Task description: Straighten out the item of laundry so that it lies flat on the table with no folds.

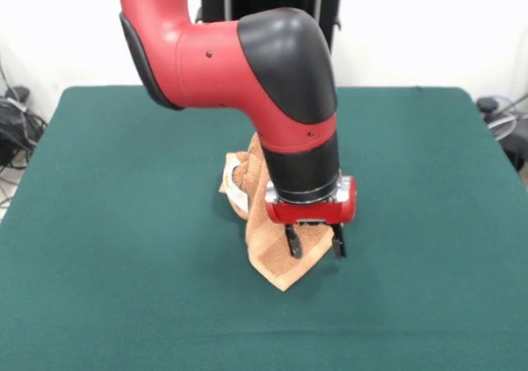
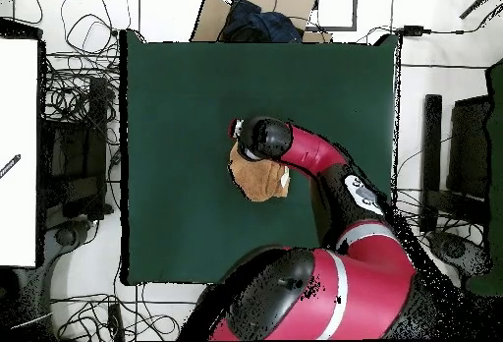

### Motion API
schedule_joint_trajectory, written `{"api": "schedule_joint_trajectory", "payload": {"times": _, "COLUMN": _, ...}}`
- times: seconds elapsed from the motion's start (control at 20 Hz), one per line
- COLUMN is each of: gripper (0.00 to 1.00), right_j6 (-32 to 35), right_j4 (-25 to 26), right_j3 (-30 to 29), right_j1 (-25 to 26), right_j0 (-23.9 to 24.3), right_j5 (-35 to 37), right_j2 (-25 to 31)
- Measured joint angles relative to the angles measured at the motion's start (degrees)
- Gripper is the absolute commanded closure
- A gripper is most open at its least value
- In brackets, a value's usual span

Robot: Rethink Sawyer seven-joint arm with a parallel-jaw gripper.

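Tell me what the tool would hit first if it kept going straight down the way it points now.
The tool points straight down, its fingers apart over the bunched towel. Going on, it would probably meet that towel first, then the green table under it; how much gap remains is unclear.

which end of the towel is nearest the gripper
The towel's pointed end, low in the front view: the gripper is right at it. The end with the white label sits farther off.
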State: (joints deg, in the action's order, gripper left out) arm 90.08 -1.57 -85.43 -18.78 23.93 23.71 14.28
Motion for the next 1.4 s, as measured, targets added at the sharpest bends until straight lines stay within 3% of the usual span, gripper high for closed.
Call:
{"api": "schedule_joint_trajectory", "payload": {"times": 0.2, "gripper": 0.00, "right_j6": 0.00, "right_j4": -0.01, "right_j3": 0.56, "right_j1": 0.07, "right_j0": -0.86, "right_j5": 0.00, "right_j2": -0.53}}
{"api": "schedule_joint_trajectory", "payload": {"times": 0.75, "gripper": 0.00, "right_j6": 0.00, "right_j4": 0.15, "right_j3": 3.68, "right_j1": 0.52, "right_j0": -8.94, "right_j5": -0.01, "right_j2": -7.99}}
{"api": "schedule_joint_trajectory", "payload": {"times": 1.4, "gripper": 0.00, "right_j6": 0.00, "right_j4": 0.15, "right_j3": 3.86, "right_j1": 0.65, "right_j0": -9.28, "right_j5": -0.18, "right_j2": -8.31}}
